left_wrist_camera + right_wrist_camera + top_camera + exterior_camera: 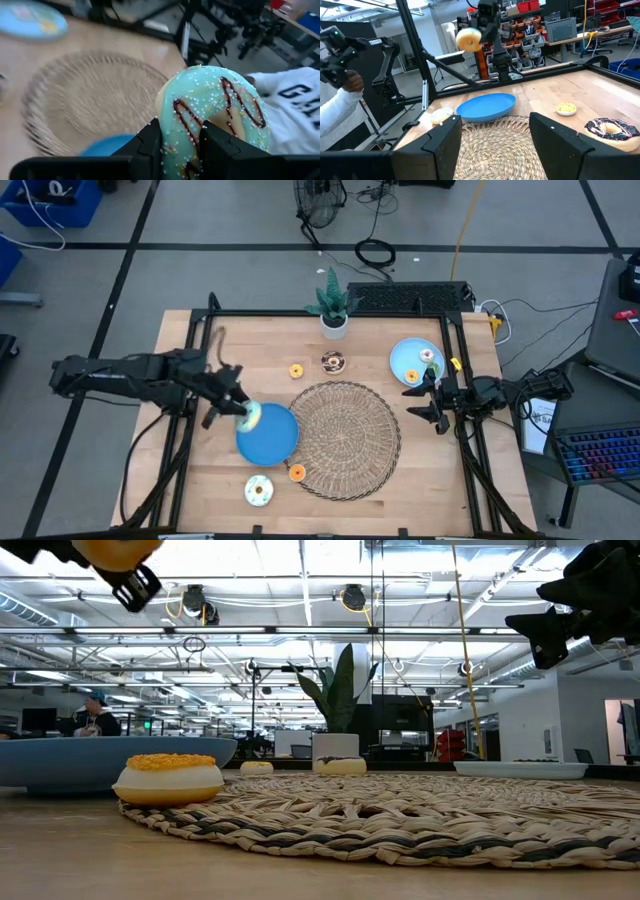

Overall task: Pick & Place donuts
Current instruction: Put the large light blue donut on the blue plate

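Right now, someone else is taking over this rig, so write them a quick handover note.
Left end effector: shut on the mint donut, held above the edge of the big blue plate.
Right end effector: open, empty, beside the small blue plate.
Done: three donuts on the small blue plate.
Left: the brown donut, the small yellow donut, the orange donut at the wicker mat rim, and the pale donut on the table.
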{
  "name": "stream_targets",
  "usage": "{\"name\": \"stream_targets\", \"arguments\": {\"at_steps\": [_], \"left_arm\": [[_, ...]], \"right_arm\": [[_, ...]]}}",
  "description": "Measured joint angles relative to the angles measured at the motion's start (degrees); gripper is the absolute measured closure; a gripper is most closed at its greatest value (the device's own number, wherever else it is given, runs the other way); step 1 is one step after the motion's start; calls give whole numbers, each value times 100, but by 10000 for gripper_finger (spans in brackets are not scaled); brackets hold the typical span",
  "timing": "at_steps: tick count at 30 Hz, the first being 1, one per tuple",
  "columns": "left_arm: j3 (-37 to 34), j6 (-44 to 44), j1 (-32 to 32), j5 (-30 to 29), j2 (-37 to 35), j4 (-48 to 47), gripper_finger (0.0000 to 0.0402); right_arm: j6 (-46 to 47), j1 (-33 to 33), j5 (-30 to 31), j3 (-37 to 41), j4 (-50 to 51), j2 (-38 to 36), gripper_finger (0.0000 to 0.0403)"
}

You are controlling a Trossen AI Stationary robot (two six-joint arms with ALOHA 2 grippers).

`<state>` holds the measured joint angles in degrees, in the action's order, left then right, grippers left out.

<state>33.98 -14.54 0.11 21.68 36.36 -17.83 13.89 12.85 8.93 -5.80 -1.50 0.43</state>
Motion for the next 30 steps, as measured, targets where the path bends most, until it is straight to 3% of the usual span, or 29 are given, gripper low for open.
{"name": "stream_targets", "arguments": {"at_steps": [8, 17, 22, 30], "left_arm": [[-438, 286, -302, -1611, -1361, -105, 298], [-1654, 37, -517, -1487, -2295, 1124, 298], [-2055, -530, -567, -1185, -2367, 1305, 298], [-2782, -1301, -576, -1290, -2363, 1498, 298]], "right_arm": [[0, 0, 0, 0, 0, 1, 183], [1, 1, 0, 0, 1, 2, 183], [0, 0, 0, 0, 0, 0, 183], [0, 0, 0, 0, 0, 0, 183]]}}
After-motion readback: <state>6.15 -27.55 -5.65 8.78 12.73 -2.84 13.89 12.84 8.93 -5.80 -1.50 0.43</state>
